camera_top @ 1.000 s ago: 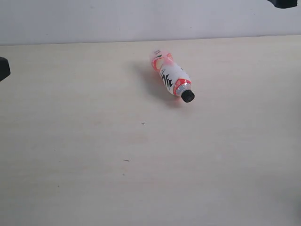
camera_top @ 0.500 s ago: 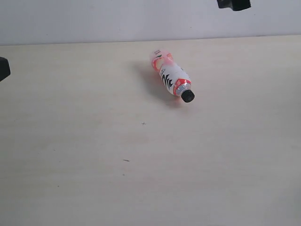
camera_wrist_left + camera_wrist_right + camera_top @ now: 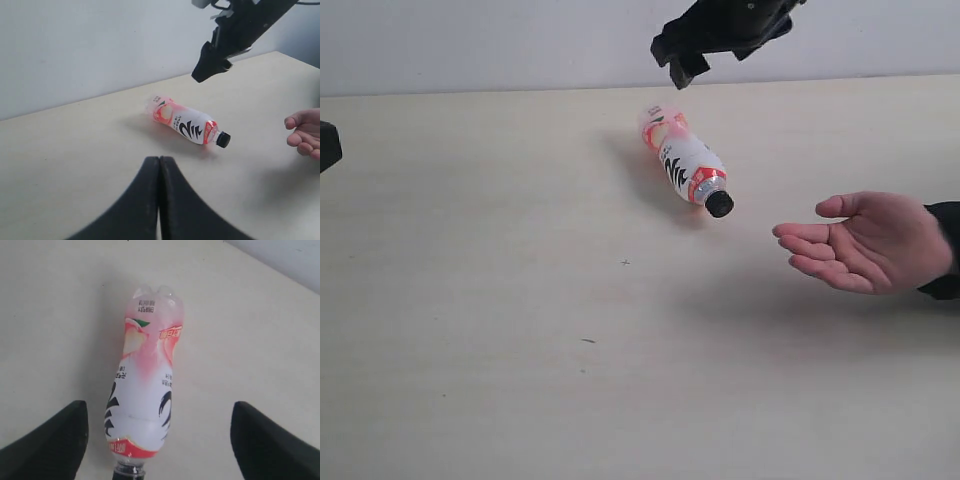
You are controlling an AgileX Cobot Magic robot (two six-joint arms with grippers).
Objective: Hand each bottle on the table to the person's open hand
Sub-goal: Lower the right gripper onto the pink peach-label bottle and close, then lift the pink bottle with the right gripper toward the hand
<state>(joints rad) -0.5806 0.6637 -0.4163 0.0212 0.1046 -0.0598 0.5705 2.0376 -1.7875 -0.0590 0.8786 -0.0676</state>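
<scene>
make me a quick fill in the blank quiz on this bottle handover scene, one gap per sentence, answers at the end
1. The bottle lies on its ___ on the table.
2. Its cap is ___ in colour.
3. The person's open hand waits with the palm facing ___.
4. The right gripper hovers above the bottle with its jaws ___.

Missing words: side; black; up; open
</scene>
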